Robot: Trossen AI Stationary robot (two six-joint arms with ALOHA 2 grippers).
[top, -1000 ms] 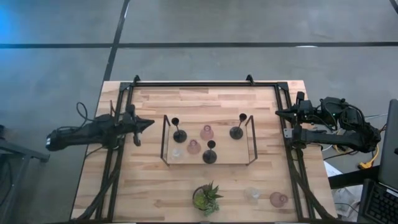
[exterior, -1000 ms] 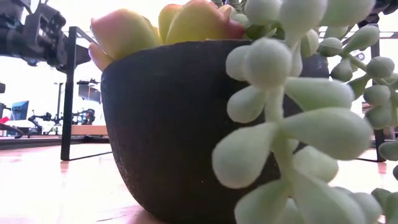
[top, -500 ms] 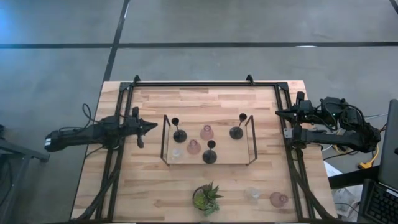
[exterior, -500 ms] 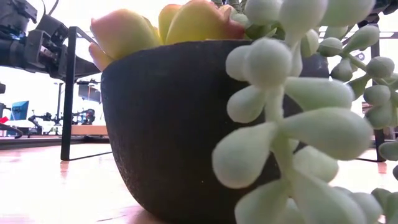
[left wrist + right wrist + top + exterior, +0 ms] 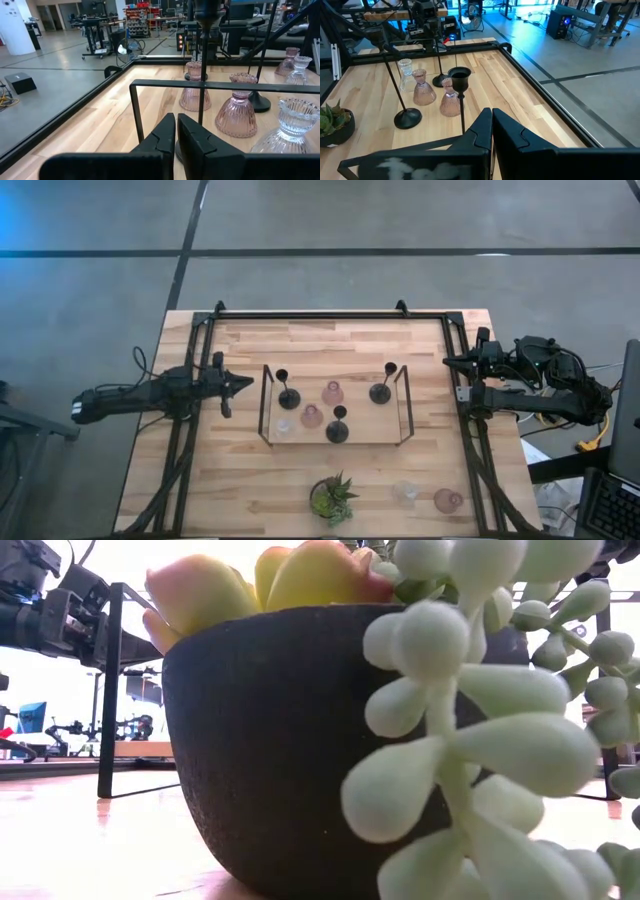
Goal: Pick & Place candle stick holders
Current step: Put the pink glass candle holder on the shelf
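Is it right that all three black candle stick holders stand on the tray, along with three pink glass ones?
Not quite. The high view shows the three black candle stick holders on the tray, but only two pink holders there; the third pink holder stands by the table's near edge.

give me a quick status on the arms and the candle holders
Left gripper shut, empty, beside tray. Right gripper shut, parked at table's right edge. Two holders, clear and pink, outside tray near plant.

This is a robotics lab or workshop in a large, open industrial hall. A wooden table (image 5: 330, 470) in a black metal frame stands on a bare polished concrete floor (image 5: 320, 230). Beyond it, other workstations (image 5: 95, 25) with stands and mounted gear, shelving (image 5: 142, 17) packed with parts, a white pillar (image 5: 15, 27) and loose cables (image 5: 540, 17) fill the room.
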